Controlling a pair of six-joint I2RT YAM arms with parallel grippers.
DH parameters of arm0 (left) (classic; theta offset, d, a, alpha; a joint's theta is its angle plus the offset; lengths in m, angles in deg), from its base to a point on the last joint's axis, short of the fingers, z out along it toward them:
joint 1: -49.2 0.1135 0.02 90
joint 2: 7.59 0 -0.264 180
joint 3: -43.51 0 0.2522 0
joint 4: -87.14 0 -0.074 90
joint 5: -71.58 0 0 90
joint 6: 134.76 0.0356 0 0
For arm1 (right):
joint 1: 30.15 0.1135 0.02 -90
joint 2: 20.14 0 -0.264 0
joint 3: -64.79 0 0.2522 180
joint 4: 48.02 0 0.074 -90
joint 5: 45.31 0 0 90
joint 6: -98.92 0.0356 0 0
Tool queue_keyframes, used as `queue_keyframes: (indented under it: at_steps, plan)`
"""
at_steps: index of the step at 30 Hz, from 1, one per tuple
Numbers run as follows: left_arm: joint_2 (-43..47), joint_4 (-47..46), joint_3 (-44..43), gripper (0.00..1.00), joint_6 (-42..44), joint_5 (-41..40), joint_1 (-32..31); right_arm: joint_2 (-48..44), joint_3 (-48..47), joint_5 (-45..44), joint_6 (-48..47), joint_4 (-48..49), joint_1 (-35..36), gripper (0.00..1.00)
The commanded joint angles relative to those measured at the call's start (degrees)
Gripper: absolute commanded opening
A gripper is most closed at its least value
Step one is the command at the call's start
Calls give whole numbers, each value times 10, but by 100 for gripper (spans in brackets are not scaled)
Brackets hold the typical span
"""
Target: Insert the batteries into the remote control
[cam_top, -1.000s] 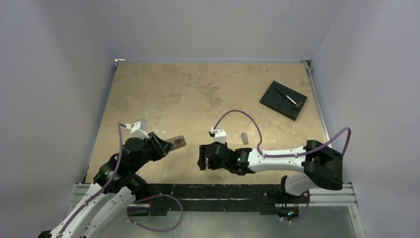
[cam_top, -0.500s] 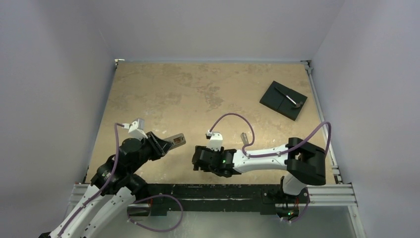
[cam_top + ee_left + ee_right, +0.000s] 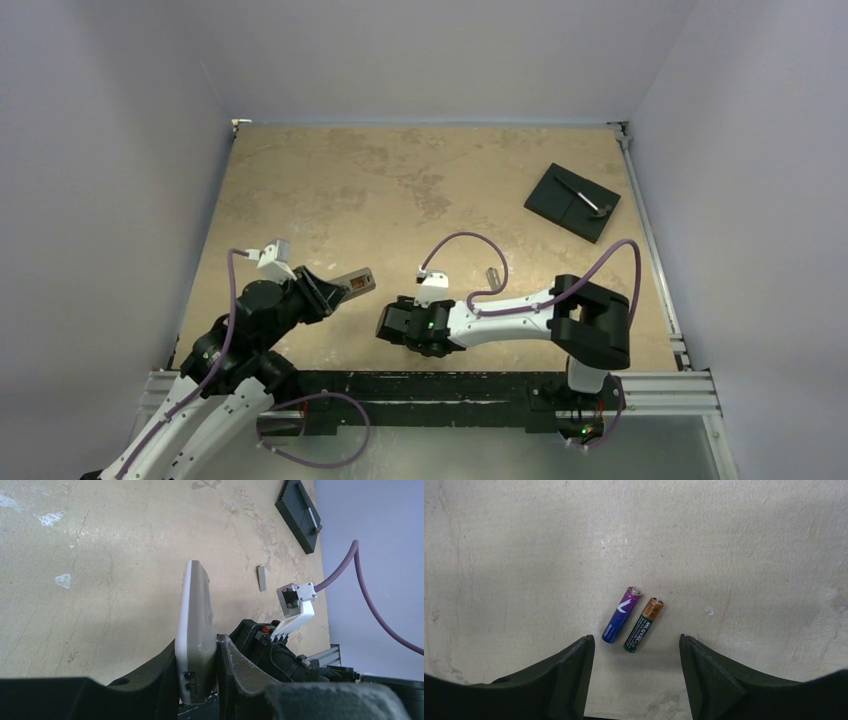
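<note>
Batteries (image 3: 621,616) are seen lying on the desk (image 3: 400,180) in the right wrist view, just ahead of the right pincer (image 3: 635,642). Two cells are shown just beside each other: a purple cell (image 3: 619,622) at 9 o'clock of a dark green cell with an orange end (image 3: 643,625). Both are slanted the same way, with their upper ends turned toward 1 o'clock. Whether the two touch cannot be told. The jaws of the right pincer are held apart, one at each side of the pair, and nothing is gripped between them.

From above, the right pincer (image 3: 392,325) is found near the 6 o'clock edge of the desk, aimed toward 9 o'clock, and the batteries are hidden beneath it there.

The remote control (image 3: 196,615) is clamped at its lower end by the left pincer (image 3: 198,647). It is seen edge-on in the left wrist view, with the white face turned to 9 o'clock and the grey back to 3 o'clock. In the top view the remote control (image 3: 356,284) is located at about 7 o'clock on the desk, projecting from the left pincer (image 3: 335,295) toward 2 o'clock.

A narrow grey strip (image 3: 492,277) is laid on the desk at 2 o'clock of the right pincer. A black plate (image 3: 572,201) is placed well apart, at 2 o'clock on the desk.
</note>
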Motion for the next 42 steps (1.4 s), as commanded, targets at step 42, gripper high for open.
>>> queue_keyframes:
  at_steps: [42]
  plan:
    - [-42, -52, 16, 0, -11, 24, -2, 55, -60, -79, -4, -80, -3, 47]
